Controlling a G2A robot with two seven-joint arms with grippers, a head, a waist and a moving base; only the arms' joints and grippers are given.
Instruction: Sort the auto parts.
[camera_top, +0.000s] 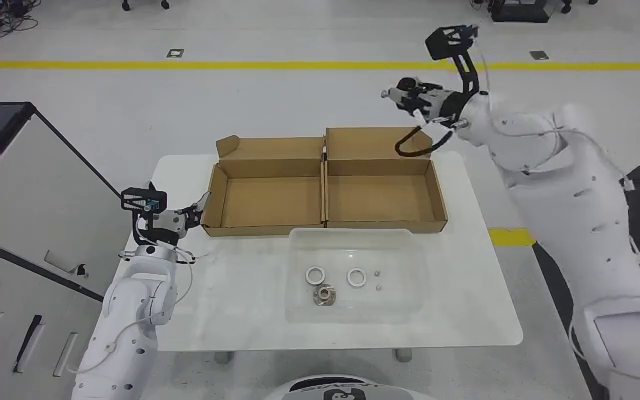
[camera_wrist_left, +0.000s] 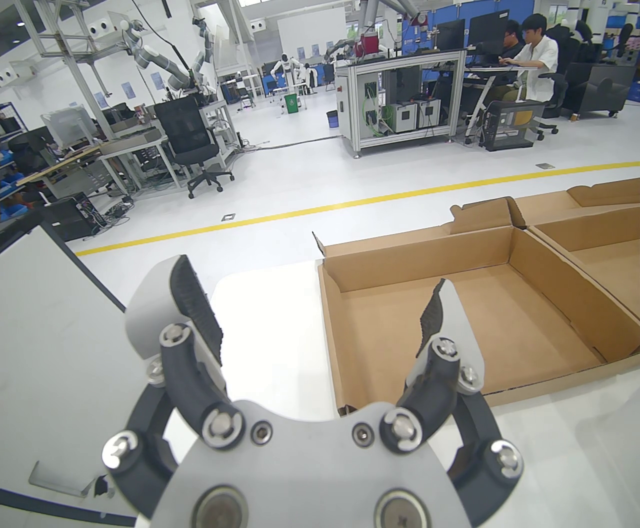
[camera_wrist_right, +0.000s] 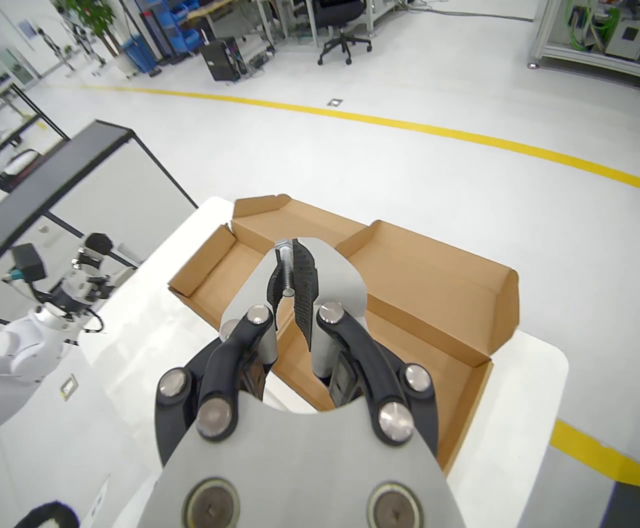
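Bolt (camera_wrist_right: 284, 270): your right gripper (camera_wrist_right: 291, 257) was clenched on it, threads pinched lengthwise between the pads. It was held high just beyond the far rim of the right box (camera_top: 385, 195), likely staged for a drop; which box, can't tell. The other parts sat in the clear tray (camera_top: 350, 236): white rings (camera_top: 316, 273), a metal fitting (camera_top: 325, 294), small bits (camera_top: 378, 270). Your left gripper (camera_wrist_left: 314, 282) was released and empty, parked beside the left box's outer wall, probably to keep out of the drop path.
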